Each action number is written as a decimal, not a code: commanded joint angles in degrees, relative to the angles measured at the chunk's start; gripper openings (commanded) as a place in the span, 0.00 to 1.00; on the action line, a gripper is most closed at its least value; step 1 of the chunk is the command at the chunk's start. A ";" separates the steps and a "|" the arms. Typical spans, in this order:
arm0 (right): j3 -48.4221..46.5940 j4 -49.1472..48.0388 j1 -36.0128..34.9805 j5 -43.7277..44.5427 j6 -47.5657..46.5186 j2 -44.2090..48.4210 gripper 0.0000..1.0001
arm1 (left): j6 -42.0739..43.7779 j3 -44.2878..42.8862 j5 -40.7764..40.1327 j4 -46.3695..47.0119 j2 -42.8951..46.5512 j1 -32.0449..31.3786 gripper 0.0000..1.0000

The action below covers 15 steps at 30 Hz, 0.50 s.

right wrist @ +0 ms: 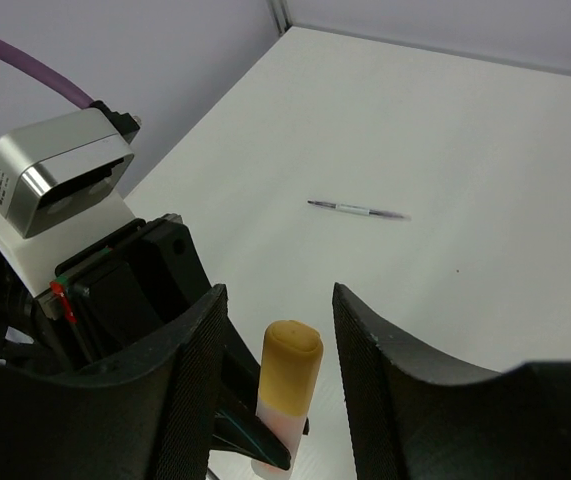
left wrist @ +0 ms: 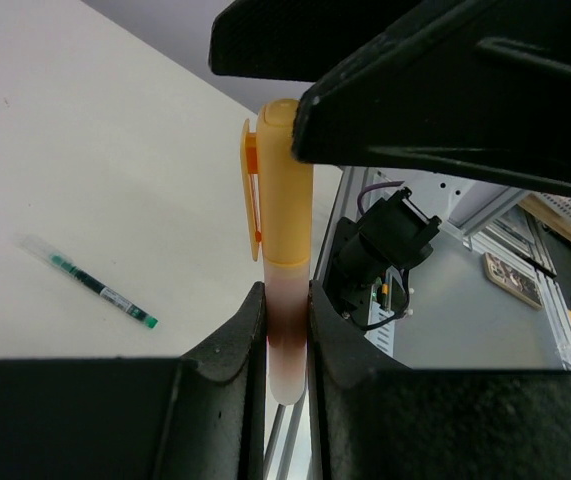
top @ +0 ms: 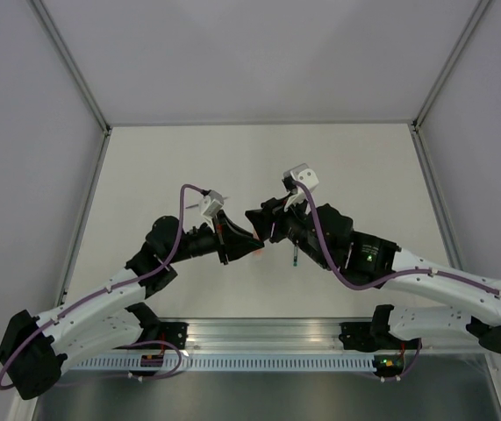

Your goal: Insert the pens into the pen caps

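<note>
My left gripper (left wrist: 286,300) is shut on the pale pink barrel of the thick marker (left wrist: 287,330), which stands upright between its fingers. A yellow-orange pen cap (left wrist: 283,190) with a clip sits on the marker's upper end. My right gripper (right wrist: 278,300) is open, its jaws standing on either side of that cap (right wrist: 291,365) with a gap showing on the right. The two grippers meet at the table's middle (top: 257,235). A dark pen with a green tip (left wrist: 90,282) lies flat on the table. A thin silver-grey pen (right wrist: 357,209) lies farther off.
The white table (top: 259,167) is walled in by grey panels on three sides. The slotted aluminium rail (top: 268,346) with the arm bases runs along the near edge. The left wrist camera (right wrist: 60,185) sits close beside my right fingers.
</note>
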State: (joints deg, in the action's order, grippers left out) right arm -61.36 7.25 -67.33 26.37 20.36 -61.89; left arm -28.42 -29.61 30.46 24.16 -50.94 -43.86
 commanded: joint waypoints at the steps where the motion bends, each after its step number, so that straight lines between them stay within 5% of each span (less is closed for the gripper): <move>1: -2.97 -1.27 0.09 -0.09 1.17 -1.13 0.52 | 0.92 0.34 1.10 3.08 1.10 -0.18 0.02; 8: -2.10 1.36 0.09 -0.18 1.52 -2.62 0.43 | 1.09 2.53 -2.07 5.01 4.35 -0.18 0.02; 15: 1.86 0.14 0.01 -1.75 2.67 -2.01 0.08 | 0.65 4.29 -5.23 7.12 6.29 -0.18 0.02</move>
State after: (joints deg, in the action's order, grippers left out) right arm -60.86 6.85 -67.46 25.17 22.70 -64.29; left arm -28.42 -25.56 28.36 25.65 -45.60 -44.01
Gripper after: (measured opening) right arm 0.314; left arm 0.208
